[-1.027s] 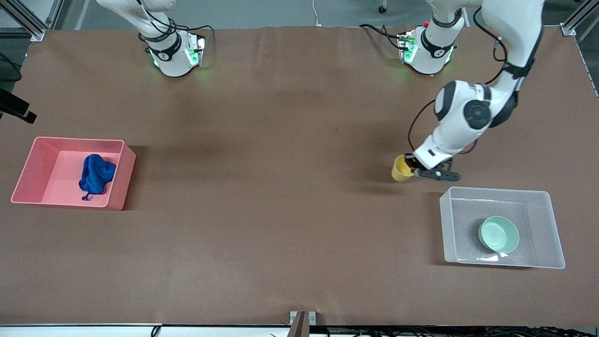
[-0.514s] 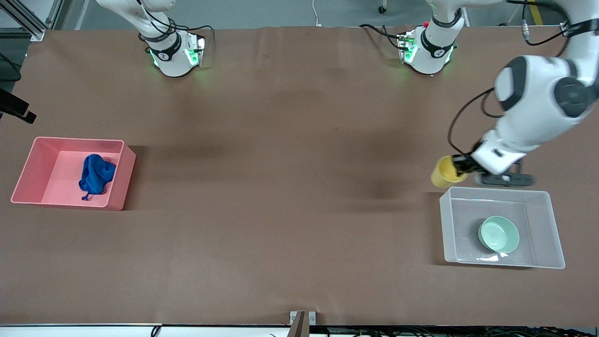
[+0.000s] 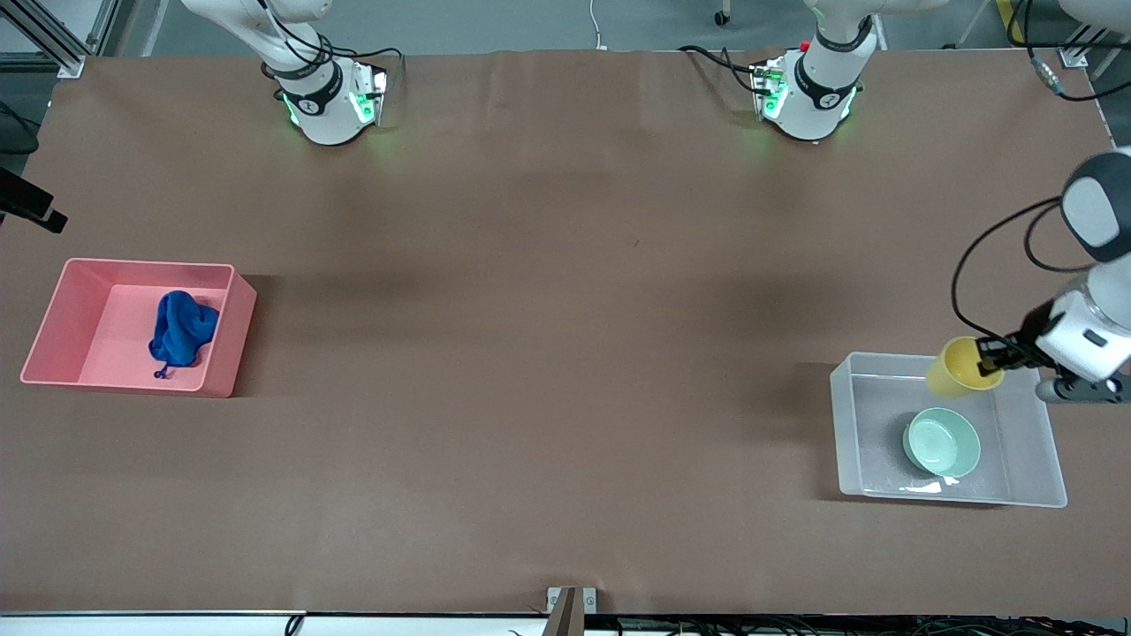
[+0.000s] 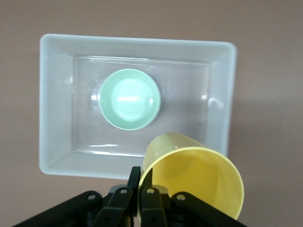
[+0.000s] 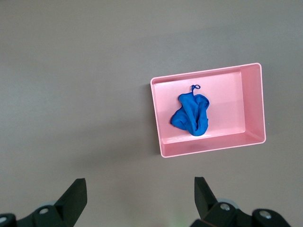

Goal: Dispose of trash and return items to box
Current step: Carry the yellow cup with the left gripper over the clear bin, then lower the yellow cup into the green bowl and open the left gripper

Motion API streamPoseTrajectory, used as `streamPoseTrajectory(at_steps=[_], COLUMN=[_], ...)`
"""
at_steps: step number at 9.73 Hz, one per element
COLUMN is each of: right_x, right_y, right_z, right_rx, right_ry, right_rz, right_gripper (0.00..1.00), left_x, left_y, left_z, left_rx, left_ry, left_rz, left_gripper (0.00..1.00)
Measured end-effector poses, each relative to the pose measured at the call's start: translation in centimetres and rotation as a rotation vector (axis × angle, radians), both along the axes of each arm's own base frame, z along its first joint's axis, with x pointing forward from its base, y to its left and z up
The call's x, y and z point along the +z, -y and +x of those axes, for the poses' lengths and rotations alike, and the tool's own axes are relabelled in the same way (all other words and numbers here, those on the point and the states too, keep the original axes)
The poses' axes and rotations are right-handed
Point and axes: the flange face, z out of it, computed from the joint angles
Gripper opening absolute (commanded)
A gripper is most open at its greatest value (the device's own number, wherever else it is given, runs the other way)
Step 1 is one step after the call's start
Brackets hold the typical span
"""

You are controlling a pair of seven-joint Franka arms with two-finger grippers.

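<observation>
My left gripper [image 3: 991, 358] is shut on the rim of the yellow cup [image 3: 961, 369] and holds it tilted in the air over the edge of the clear box [image 3: 846, 422]. In the left wrist view the cup [image 4: 199, 182] hangs over the box's rim [image 4: 138, 41], pinched between my fingers [image 4: 134, 182]. The mint-green bowl [image 3: 942, 444] sits upright in the box and shows in the left wrist view [image 4: 129, 99]. The blue cloth wad [image 3: 181, 329] lies in the pink bin [image 3: 225, 334]. My right gripper [image 5: 140, 196] is open and empty, high above the table near the pink bin.
The pink bin stands at the right arm's end of the table and shows in the right wrist view [image 5: 161, 118] with the blue wad [image 5: 191, 115] in it. The clear box stands at the left arm's end. Bare brown table lies between them.
My left gripper has carried the yellow cup toward the left arm's end of the table, from over bare table to over the clear box's edge. The right arm has not moved.
</observation>
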Motion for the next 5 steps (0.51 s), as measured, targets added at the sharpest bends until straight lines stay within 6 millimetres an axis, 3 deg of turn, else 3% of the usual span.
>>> streamPoseTrajectory(at_steps=[2, 3, 5], right_x=[0.0, 0.0, 0.0], right_y=[0.2, 0.3, 0.4], right_z=[0.0, -0.1, -0.1], right_rx=[-0.004, -0.006, -0.008], right_ry=[0.0, 0.0, -0.001], right_rz=[0.0, 0.0, 0.0], right_gripper=[1.0, 1.0, 1.0], left_x=[-4.5, -6.7, -9.1], left_y=[-5.0, -6.6, -7.4], left_z=[0.9, 1.3, 3.4], left_rx=[-0.046, -0.061, -0.071], left_ry=[-0.057, -0.077, -0.076], left_rz=[0.008, -0.003, -0.004], left_gripper=[0.01, 0.01, 0.01])
